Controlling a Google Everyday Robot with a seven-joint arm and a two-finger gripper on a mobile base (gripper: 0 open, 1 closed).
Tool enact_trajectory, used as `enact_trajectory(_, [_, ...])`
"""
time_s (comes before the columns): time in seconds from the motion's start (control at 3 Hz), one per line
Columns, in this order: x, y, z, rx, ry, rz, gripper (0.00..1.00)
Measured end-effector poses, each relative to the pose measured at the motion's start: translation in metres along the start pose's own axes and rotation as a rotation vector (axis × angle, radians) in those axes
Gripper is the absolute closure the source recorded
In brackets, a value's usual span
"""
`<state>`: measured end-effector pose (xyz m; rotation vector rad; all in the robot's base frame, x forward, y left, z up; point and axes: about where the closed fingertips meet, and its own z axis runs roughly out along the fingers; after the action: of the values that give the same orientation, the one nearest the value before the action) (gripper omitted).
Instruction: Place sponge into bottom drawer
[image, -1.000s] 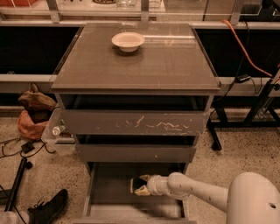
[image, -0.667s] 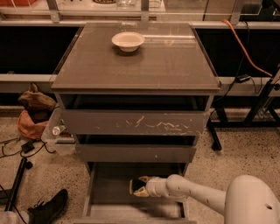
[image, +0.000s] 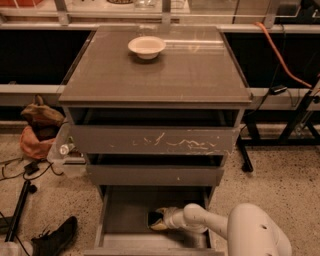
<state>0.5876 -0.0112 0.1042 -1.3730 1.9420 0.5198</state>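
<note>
The bottom drawer (image: 125, 212) is pulled out at the foot of the grey-brown cabinet, its flat base showing. My gripper (image: 160, 219) reaches into it from the right on a white arm (image: 215, 227), low over the drawer base at its middle. The sponge (image: 156, 220), dark on top and pale yellow below, sits at the gripper's tip inside the drawer. Whether it rests on the base I cannot tell.
A cream round bowl (image: 146, 47) stands on the cabinet top. The scratched-front drawer (image: 152, 140) and middle drawer (image: 155, 175) are slightly out. A black shoe (image: 55, 239), cables and a red-brown bag (image: 37, 130) lie on the floor at left. An orange cable (image: 280, 60) hangs at right.
The gripper and sponge have shifted slightly to the left and lower inside the bottom drawer. Nothing else has moved.
</note>
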Motion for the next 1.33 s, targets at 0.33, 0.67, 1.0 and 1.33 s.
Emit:
enact_trajectory(0.33, [-0.0045,0.0001,-0.0027,0.000,0.000,0.000,0.94])
enact_trajectory(0.67, [-0.0046,0.0002,-0.0027,0.000,0.000,0.000,0.77])
enact_trajectory(1.0, [-0.0046,0.0002,-0.0026,0.000,0.000,0.000,0.53])
enact_trajectory(1.33, [-0.0046,0.0002,-0.0026,0.000,0.000,0.000,0.30])
